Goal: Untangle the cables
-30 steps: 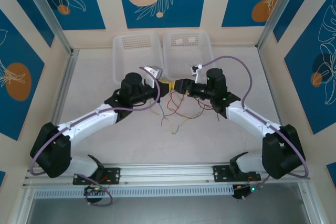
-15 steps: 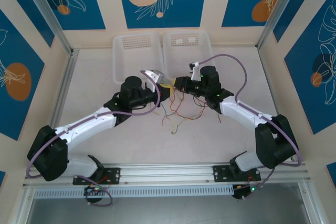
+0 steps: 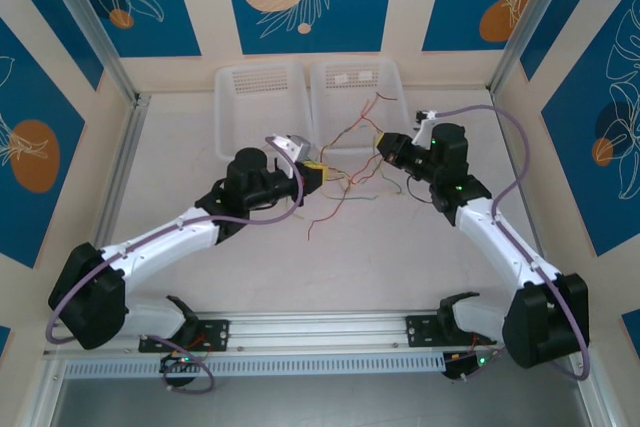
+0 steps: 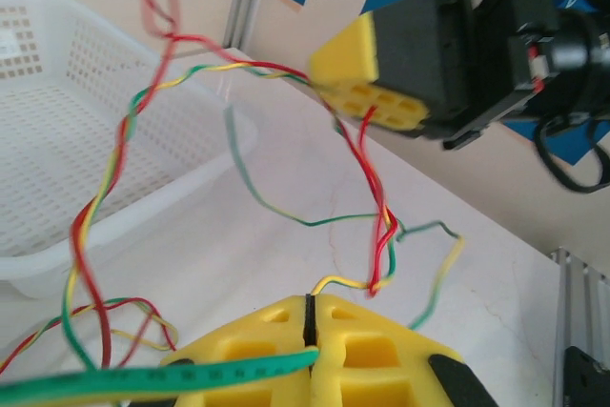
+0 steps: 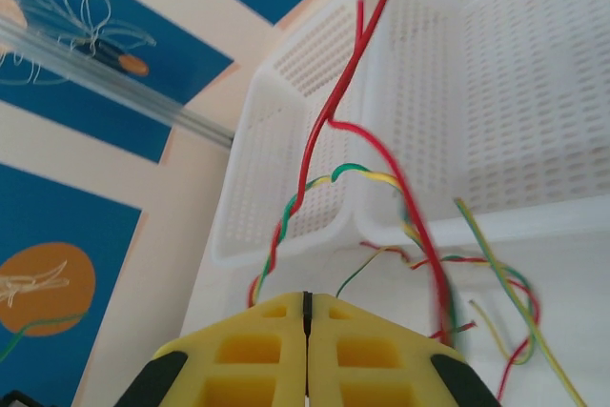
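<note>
Between the arms, over the pale tabletop, thin red, yellow and green cables stretch in a loose tangle near two white perforated plastic baskets. The left gripper is clenched on their strands; the right gripper pinches a red one.

- Left arm reaches from lower left to frame centre, left gripper pinched tight on the cables
- Right arm stretches up right of centre, right gripper clamped on them likewise
</note>
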`<state>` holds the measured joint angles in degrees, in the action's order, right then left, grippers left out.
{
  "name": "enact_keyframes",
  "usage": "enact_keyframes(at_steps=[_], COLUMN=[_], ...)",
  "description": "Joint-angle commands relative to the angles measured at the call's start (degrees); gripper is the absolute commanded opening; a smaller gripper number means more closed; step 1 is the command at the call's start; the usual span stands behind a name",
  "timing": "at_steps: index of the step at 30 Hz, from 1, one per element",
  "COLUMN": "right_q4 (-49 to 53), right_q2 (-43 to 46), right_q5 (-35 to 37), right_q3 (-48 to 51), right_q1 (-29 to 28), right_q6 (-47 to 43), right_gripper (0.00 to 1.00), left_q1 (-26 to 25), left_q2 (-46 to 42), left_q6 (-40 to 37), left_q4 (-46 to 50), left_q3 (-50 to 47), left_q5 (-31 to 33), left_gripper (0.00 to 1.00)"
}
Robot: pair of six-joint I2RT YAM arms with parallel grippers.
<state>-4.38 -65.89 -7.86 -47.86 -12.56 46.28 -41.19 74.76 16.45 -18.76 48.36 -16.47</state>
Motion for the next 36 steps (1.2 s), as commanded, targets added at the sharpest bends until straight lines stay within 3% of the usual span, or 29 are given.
enact_keyframes(at_steps=[1, 7, 16, 22, 36], right_q4=[3.3, 10.1, 17.6, 20.2, 24.6], right_q2=[4.4, 12.0, 18.8, 19.3, 19.0], right_q5=[4.4, 4.7, 2.7, -0.8, -3.5], right_q3=[1.2, 3.7, 8.0, 8.0, 6.8], right_q1=[4.2, 8.3, 20.7, 27.7, 36.1], right_q6=[-0.5, -1.6, -1.5, -0.9, -1.7], right_gripper=[0.0, 0.0, 0.0, 0.0, 0.0], left_q1=[-0.3, 1.4, 6.2, 8.9, 18.7], left_q2=[-2.4, -5.0, -9.4, -12.8, -16.4], left_q6=[-2.3, -2.3, -2.4, -3.3, -0.1], left_q4=[4.6, 9.0, 14.5, 17.3, 21.9], left_q3=[-2.1, -2.3, -1.5, -1.8, -6.1], left_q5=[5.4, 12.1, 13.6, 15.9, 20.1], left_gripper=[0.0, 0.0, 0.0, 0.0, 0.0])
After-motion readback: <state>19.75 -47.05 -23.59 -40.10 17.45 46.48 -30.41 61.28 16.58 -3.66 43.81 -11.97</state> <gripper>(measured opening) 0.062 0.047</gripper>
